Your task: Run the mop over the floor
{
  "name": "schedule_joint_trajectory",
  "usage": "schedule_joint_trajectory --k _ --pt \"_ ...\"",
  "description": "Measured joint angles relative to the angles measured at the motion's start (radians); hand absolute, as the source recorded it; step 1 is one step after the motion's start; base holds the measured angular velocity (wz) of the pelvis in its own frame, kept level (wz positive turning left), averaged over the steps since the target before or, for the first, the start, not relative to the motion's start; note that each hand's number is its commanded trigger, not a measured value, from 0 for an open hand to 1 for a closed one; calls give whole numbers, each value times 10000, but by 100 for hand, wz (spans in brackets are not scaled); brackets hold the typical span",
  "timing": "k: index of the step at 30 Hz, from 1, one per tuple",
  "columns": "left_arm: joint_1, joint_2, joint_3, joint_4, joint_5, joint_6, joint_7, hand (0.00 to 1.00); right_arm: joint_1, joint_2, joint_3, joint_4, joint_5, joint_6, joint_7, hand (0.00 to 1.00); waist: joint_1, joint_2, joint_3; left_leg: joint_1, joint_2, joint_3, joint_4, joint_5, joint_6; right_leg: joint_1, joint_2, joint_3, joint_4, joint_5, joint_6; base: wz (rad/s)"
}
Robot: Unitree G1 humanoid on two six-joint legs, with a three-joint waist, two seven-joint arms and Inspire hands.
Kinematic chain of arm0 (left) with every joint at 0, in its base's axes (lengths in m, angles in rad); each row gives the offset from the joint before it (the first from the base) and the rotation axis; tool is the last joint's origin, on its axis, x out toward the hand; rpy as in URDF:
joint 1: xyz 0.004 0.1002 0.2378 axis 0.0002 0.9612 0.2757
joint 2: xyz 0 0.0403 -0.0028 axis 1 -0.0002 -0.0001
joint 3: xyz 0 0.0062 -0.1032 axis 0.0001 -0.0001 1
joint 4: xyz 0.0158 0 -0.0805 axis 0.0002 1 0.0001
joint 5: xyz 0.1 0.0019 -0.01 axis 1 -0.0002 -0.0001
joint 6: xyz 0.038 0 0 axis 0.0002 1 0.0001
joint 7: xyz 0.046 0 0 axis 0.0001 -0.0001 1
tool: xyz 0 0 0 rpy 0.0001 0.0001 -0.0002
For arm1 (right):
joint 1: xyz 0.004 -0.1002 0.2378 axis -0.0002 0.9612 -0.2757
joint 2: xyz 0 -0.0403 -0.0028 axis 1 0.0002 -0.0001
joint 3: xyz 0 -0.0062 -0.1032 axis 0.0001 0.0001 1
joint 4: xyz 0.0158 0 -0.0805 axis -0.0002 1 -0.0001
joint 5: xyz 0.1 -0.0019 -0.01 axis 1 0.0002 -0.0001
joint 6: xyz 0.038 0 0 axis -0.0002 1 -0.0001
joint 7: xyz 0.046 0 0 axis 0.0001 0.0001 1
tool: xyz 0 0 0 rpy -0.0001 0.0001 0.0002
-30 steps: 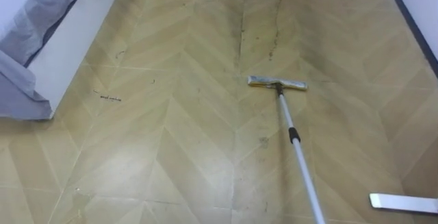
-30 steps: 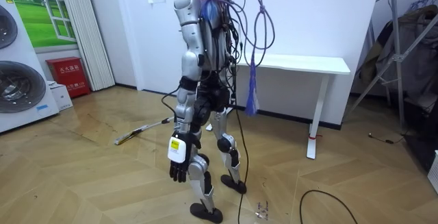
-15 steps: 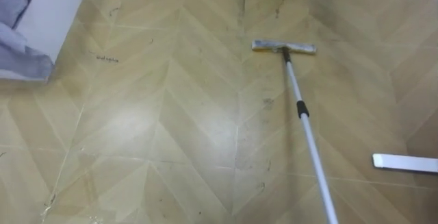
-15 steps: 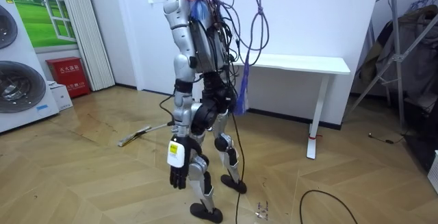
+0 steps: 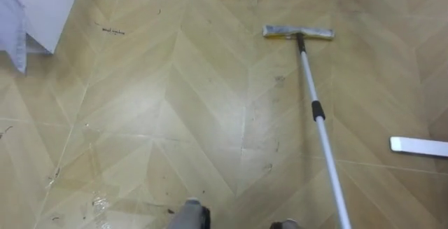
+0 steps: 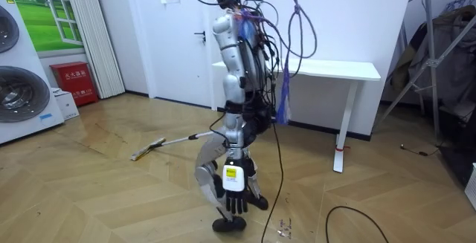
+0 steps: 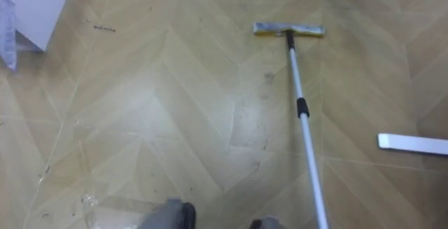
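1. Upper right of the left eye view, the mop head lies flat on the wooden floor, its long side running left to right.
2. From the head, the mop runs its pale pole down and a little rightward to the bottom edge, with a dark collar partway along.
3. At the right edge, well apart from the pole, a flat white strip lies on the boards.
4. In the upper left corner stands a white piece of furniture with grey cloth hanging at its side.
5. Small dark scuffs show near that furniture, and a shiny patch shows at the lower left.
6. In the room view the robot stands mid-frame facing the room view's left, with a white table behind it.
7. There the mop lies on the floor to the room view's left of the robot, with the pole rising toward its waist; what holds the pole's upper end cannot be told.
8. Its left hand hangs beside the legs, released, fingers pointing down and holding nothing.
9. Two washing machines and a red box stand at the left side of the frame.
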Motion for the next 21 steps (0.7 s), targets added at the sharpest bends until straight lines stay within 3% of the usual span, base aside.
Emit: schedule_joint_trajectory --k 1,2,3,4,5,6,7,8,9,10,11,12,13,14,15,16,17,18,19,21 --pt "-95 59 -189 -38 -430 -44 71 0 -665 -173 -8 42 174 84 167 100 244 -261 81 -886 33 107 1248 1496 -134 -145 48 298 222 -29 -51 -18" --pt "-120 56 -211 -27 -568 -97 74 0 -1029 -292 -5 41 221 80 261 100 289 -263 89 -1372 82 147 2255 1415 -85 -184 48 315 341 -16 -154 -29" --pt "-74 70 -216 -11 -606 -170 62 0 -1705 -488 28 33 227 -74 456 100 476 -272 139 -2133 152 311 3926 946 276 -223 44 363 560 -63 -268 -31" --pt "-122 134 -193 -90 -599 -187 47 0 -2249 -638 40 41 223 -238 714 100 589 -284 153 -2492 204 608 4347 278 452 -216 17 453 652 -182 -156 -23" --pt "-72 185 -187 -152 -596 -213 7 0 -2428 -681 86 35 268 -267 829 100 605 -399 213 -2507 206 778 4063 -11 538 -214 10 493 662 -219 -99 0" --pt "-43 288 -166 -224 -550 -267 -145 0 -2723 -825 342 7 520 -282 996 100 626 -453 224 -2243 148 1019 2721 -418 540 -167 3 518 629 -282 21 28" --pt "-49 384 -149 -237 -332 -291 -310 0 -2778 -966 445 -1 776 -278 1117 100 634 -402 202 -1548 -10 1137 714 -712 493 -77 15 507 574 -347 145 32" --pt "-29 420 -144 -235 -199 -290 -395 0 -2725 -1047 481 -1 878 -274 1173 100 635 -361 188 -1117 -69 1168 -336 -828 490 3 31 444 515 -400 179 23" --pt "26 462 -57 -229 11 -193 -581 0 -2511 -1174 663 -24 1037 -273 1265 100 633 -177 156 -285 -67 1186 -2096 -979 524 215 118 311 349 -505 241 13" --pt "0 475 49 -226 241 -17 -727 0 -2062 -1334 768 -47 1147 -304 1332 100 568 108 73 403 -124 1198 -3279 -1337 757 487 146 161 150 -588 295 20" --pt "-45 491 46 -226 337 49 -774 0 -1779 -1389 771 -31 1181 -333 1337 100 474 139 60 643 -218 1218 -3593 -1775 937 626 106 101 1 -582 351 36" --pt "-192 482 46 -209 487 120 -806 0 -1160 -1528 778 104 1183 -355 1343 100 403 232 -12 912 -390 1322 -3878 -2296 1430 854 -77 31 -225 -472 507 46" --pt "-312 453 142 -198 504 139 -788 0 -541 -1662 815 293 1166 -321 1311 100 241 307 -36 1029 -655 1356 -3831 -2700 1657 625 -129 451 478 -159 575 44" --pt "-344 441 189 -204 518 150 -758 0 -237 -1713 830 358 1164 -293 1267 100 159 382 -21 1099 -783 1343 -3742 -2853 1743 270 -192 704 1140 307 661 33" --pt "-409 415 281 -241 525 122 -663 0 500 -1693 841 367 1168 -122 1095 100 68 666 -120 1216 -836 1235 -3476 -3306 1862 -455 -12 1329 2489 1692 784 8" --pt "-395 415 309 -421 518 110 -464 0 1102 -1562 859 360 1231 35 963 100 -30 879 -190 1400 -834 1126 -3379 -3684 1923 -1066 243 1686 3254 2240 850 -5" --pt "-379 417 299 -525 529 113 -379 0 1309 -1459 859 332 1292 129 899 100 -71 989 -216 1522 -818 1095 -3384 -3778 1961 -1367 310 1735 3389 2221 866 -9" --pt "-378 409 285 -674 578 95 -267 0 1636 -1240 859 320 1373 265 858 100 -343 1192 -188 1747 -831 1016 -3441 -3942 1946 -1937 354 1699 3189 2185 923 3" --pt "-387 400 259 -836 666 49 -250 0 1931 -971 816 320 1400 300 782 100 -573 1293 -185 1980 -838 1006 -3552 -4122 1974 -2406 453 1780 2411 2160 960 4" --pt "-367 335 239 -1002 773 35 -260 0 2262 -631 741 320 1425 338 745 100 -677 1288 -167 2404 -855 990 -3789 -4440 1918 -2842 570 1840 634 2177 951 -14"
